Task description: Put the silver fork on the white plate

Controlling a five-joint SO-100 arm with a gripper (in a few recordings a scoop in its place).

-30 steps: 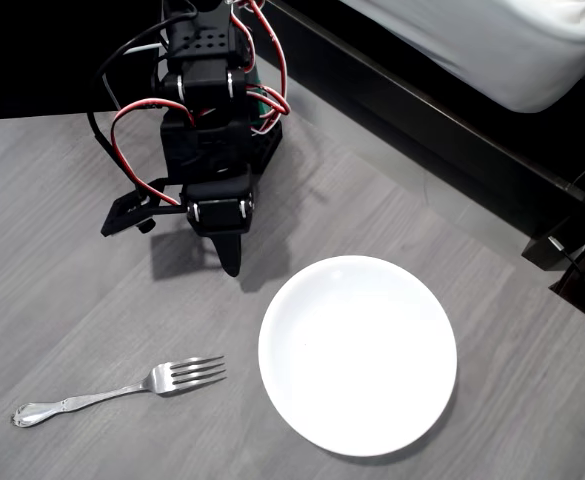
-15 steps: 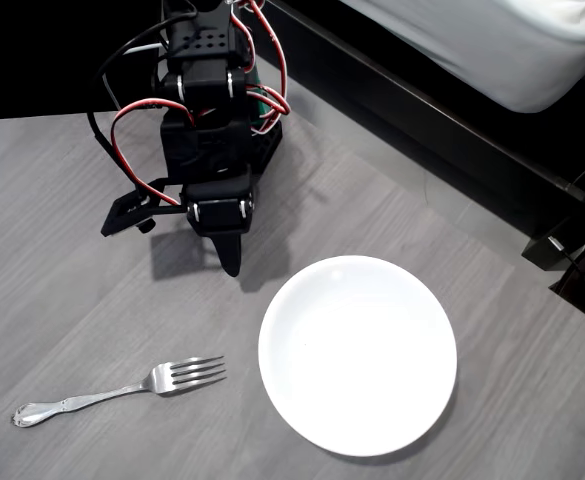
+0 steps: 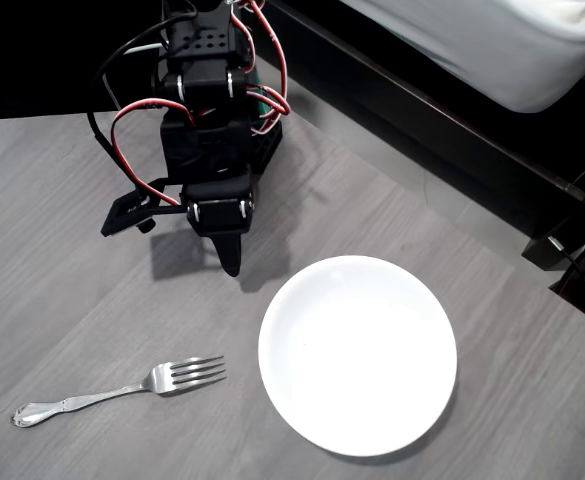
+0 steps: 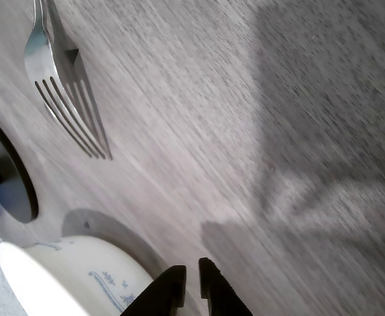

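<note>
The silver fork (image 3: 122,389) lies flat on the grey wood table at the lower left of the overhead view. Its tines point right toward the white plate (image 3: 357,355), which is bare. My gripper (image 3: 230,264) hangs over the table above and between the two, a little up-left of the plate's rim, touching neither. Its jaws are shut with nothing in them. In the wrist view the fork's tines (image 4: 67,108) show at the upper left and my gripper's (image 4: 192,282) black fingertips meet at the bottom edge.
The arm's base (image 3: 212,110) with red wires stands at the table's far side. A dark ledge (image 3: 442,120) runs along the right beyond the table edge. In the wrist view a white dish edge with blue marks (image 4: 74,276) and a dark round shape (image 4: 4,174) lie at the lower left.
</note>
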